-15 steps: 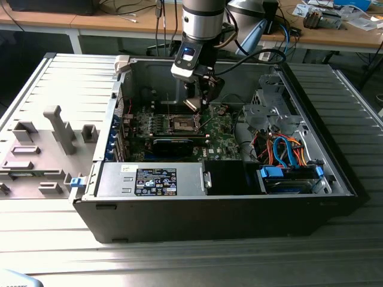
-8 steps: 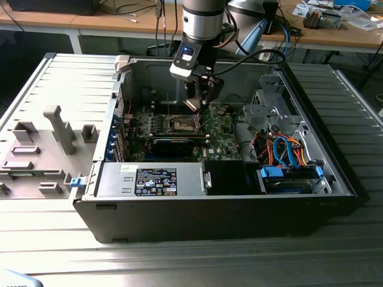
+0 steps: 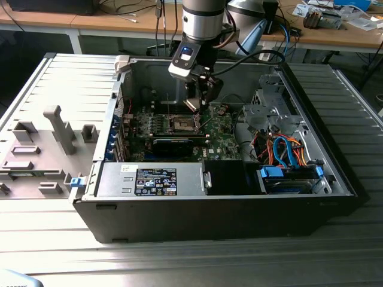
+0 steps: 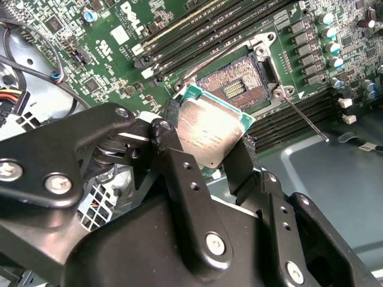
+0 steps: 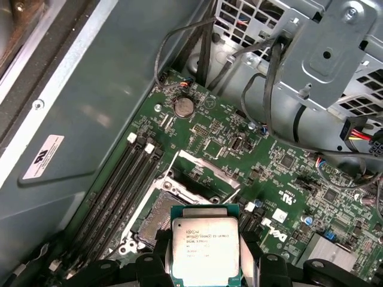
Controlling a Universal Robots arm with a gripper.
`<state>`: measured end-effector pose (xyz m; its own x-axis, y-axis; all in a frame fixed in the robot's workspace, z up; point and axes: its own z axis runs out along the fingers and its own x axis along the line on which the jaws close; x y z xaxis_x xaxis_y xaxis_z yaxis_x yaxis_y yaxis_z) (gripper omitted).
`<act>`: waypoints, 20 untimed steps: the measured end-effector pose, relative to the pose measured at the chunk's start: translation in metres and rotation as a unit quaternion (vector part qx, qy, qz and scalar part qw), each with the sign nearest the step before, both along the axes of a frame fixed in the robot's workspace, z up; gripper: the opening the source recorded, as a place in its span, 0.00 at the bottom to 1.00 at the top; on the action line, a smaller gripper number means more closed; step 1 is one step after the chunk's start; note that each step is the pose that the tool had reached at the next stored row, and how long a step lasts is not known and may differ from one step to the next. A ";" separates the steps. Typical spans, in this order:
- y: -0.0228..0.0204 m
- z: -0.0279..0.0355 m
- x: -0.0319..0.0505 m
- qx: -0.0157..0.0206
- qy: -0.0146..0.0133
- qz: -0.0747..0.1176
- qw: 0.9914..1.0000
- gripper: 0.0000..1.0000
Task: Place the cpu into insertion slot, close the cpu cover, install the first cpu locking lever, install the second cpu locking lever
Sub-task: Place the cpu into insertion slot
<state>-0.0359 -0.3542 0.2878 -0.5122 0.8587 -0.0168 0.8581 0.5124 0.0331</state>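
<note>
Hand (image 3: 192, 105) points down into the case (image 3: 209, 210), pinching the cpu (image 5: 205, 248) above the insertion slot (image 4: 236, 89).

The cpu (image 5: 205, 251) sits at the frame's edge, its pale metal face to the camera. It is clamped between the dark fingers (image 5: 151, 267) of the gripper (image 5: 206, 268), one on each side. Just behind it lies the insertion slot (image 5: 160, 216), its dark centre bare and partly hidden by the chip. The cpu cover (image 5: 200, 168) stands tilted up at the slot's far edge. Around them spreads the green circuit board (image 5: 215, 128), with long black memory slots (image 5: 116, 194) beside the slot and a coin cell (image 5: 183, 106) beyond it. Black cables (image 5: 179, 42) run past a grey drive cage (image 5: 326, 57). A white label (image 5: 43, 156) is stuck to the grey case wall (image 5: 108, 89).
</note>
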 end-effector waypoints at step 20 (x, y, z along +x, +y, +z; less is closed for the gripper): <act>0.0000 -0.0009 0.0000 -0.001 0.000 -0.047 0.999 0.54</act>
<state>-0.0359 -0.3542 0.2868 -0.4298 0.9027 -0.0181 0.9022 0.4302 0.0324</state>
